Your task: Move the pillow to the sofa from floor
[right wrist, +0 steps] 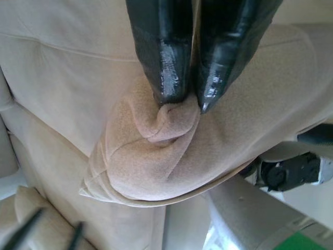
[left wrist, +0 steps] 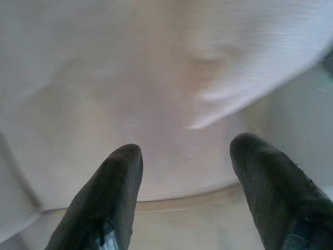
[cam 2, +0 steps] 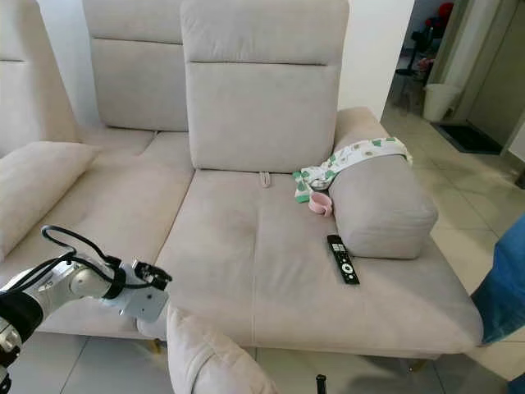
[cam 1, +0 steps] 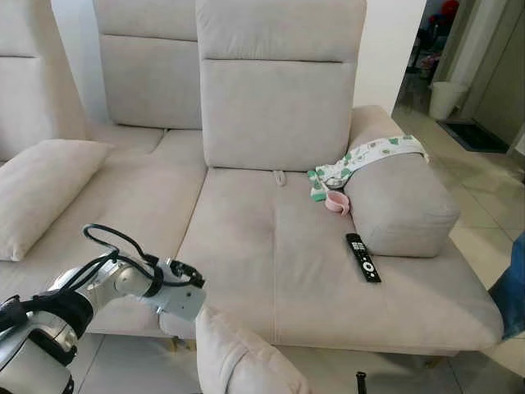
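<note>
Pillows, count: two, both beige with a soft, napped fabric. One pillow (cam 1: 242, 357) is at the near edge of the scene, just in front of the sofa's front edge; a second cushion (cam 1: 43, 190) lies on the sofa's left seat.
Right gripper (right wrist: 182, 101): two glossy black fingers pressed together, pinching a bunched fold of the pillow's corner.
Left gripper (left wrist: 184, 172): fingers apart, nothing between them, pale fabric close ahead; the silver left arm (cam 1: 98, 287) with its looped black cable reaches toward the pillow from the near left.
Sofa (cam 1: 271, 246): beige, sectional, with tall padded backrests and a rounded right armrest (cam 1: 398, 201).
Remote control (cam 1: 362, 257): one, black, slim, lying flat on the right seat near the armrest.
Cloth (cam 1: 369, 158): one, white with green print, draped over the armrest.
Pink cup (cam 1: 335, 203): one, small, on the seat against the armrest; contents cannot be made out.
Floor (cam 1: 484, 205): pale glossy tiles, right of the sofa.
</note>
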`<state>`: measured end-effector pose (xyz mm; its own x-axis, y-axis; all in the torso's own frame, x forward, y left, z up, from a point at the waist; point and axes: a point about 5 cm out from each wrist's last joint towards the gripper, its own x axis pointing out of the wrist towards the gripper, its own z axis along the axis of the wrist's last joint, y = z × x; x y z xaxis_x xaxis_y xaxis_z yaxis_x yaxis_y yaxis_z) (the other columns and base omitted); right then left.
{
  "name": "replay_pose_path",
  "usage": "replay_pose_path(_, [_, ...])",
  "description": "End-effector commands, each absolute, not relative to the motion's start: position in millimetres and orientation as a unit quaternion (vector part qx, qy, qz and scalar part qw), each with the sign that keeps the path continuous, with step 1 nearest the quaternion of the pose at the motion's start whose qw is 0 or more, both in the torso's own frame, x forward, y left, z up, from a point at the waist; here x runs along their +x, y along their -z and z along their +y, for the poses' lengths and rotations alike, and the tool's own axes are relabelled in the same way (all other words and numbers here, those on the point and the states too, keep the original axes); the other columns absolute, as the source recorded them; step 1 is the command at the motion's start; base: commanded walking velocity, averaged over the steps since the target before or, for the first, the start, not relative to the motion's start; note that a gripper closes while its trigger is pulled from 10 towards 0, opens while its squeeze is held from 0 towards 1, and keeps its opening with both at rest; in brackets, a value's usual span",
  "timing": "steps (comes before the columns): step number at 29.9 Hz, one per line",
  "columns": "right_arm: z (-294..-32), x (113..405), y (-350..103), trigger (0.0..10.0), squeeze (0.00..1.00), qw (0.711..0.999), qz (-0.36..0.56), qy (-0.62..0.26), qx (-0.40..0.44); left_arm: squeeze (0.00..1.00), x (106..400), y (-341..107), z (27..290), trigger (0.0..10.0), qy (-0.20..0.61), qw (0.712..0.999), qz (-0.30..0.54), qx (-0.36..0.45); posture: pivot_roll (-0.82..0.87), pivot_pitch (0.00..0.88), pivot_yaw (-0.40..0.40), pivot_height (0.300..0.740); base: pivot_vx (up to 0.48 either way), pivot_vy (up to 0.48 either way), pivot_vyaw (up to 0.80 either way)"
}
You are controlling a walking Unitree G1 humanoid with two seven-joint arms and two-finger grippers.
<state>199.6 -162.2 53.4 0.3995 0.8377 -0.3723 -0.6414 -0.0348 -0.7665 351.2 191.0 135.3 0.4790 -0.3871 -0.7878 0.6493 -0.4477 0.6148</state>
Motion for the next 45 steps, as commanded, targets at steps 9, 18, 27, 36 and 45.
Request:
replay_pose_path(9, [-156.3,199.7,-52.1,0.0,0.0,0.694,-0.111,-0.533,-0.471,0.0,332.9,-91.8,193.0,10.0,0.524,0.479,0.132,0.692,0.12,0.05,0.021,0.545,0.0,0.0,0.0])
replay_pose_path(18, [-159.2,208.4,-47.6,0.0,0.0,0.709,-0.091,-0.52,-0.468,0.0,329.3,-92.4,175.1,10.0,0.548,0.512,0.096,0.654,0.13,0.05,0.013,0.545,0.0,0.0,0.0])
replay_pose_path(27, [-147.5,222.9,-57.5,0.0,0.0,0.711,-0.104,-0.516,-0.466,0.0,333.0,-102.0,166.2,10.0,0.548,0.527,0.071,0.646,0.13,0.041,0.016,0.545,0.0,0.0,0.0])
replay_pose_path(36, [-128.4,229.9,-65.6,0.0,0.0,0.694,-0.128,-0.531,-0.469,0.0,331.7,-96.9,151.8,10.0,0.556,0.522,0.06,0.644,0.13,0.037,0.02,0.545,0.0,0.0,0.0])
replay_pose_path(45, [-121.4,228.6,-66.2,0.0,0.0,0.661,-0.128,-0.565,-0.476,0.0,351.5,-109.1,118.7,10.0,0.498,0.567,0.029,0.656,0.13,0.039,0.012,0.545,0.0,0.0,0.0])
